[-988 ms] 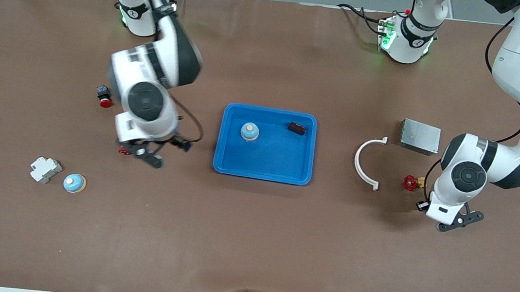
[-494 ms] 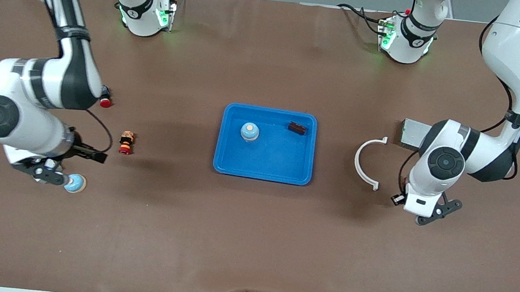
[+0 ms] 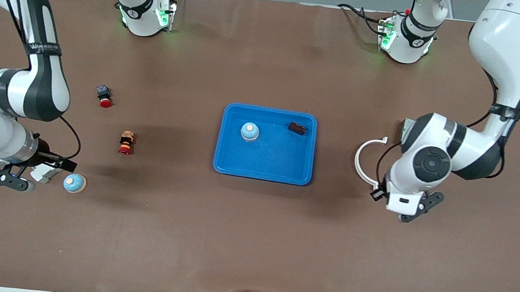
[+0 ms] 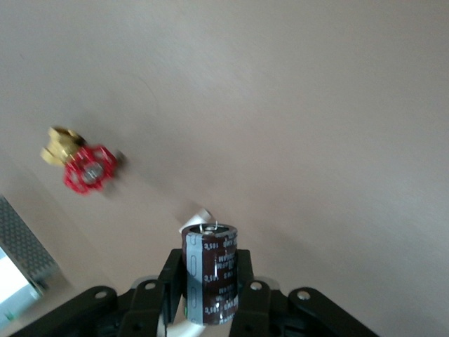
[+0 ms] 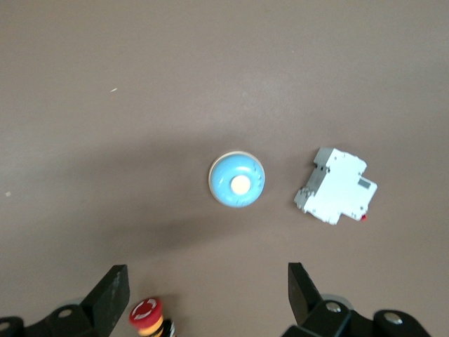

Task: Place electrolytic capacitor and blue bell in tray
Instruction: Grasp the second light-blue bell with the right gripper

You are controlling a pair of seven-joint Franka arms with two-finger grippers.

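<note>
The blue tray (image 3: 262, 166) lies mid-table. In it are a blue bell (image 3: 249, 131) and a dark capacitor (image 3: 297, 128). A second blue bell (image 3: 74, 183) sits on the table toward the right arm's end; it also shows in the right wrist view (image 5: 237, 180). My right gripper (image 3: 9, 180) hangs open and empty (image 5: 210, 295) above the table beside that bell. My left gripper (image 3: 410, 209) is in the air toward the left arm's end, near a white arc. It is shut (image 4: 209, 291) on a brown electrolytic capacitor (image 4: 210, 260), held upright.
A white breaker (image 5: 335, 186) lies next to the second bell. Two red push buttons (image 3: 126, 143) (image 3: 104, 96) stand between the bell and the tray. A white curved piece (image 3: 367, 160), a red valve (image 4: 84, 165) and a grey metal box (image 4: 21, 260) lie near the left gripper.
My right arm has swung from beside the tray out over the second bell and the breaker. My left arm has moved toward the tray, covering the red valve and most of the grey box.
</note>
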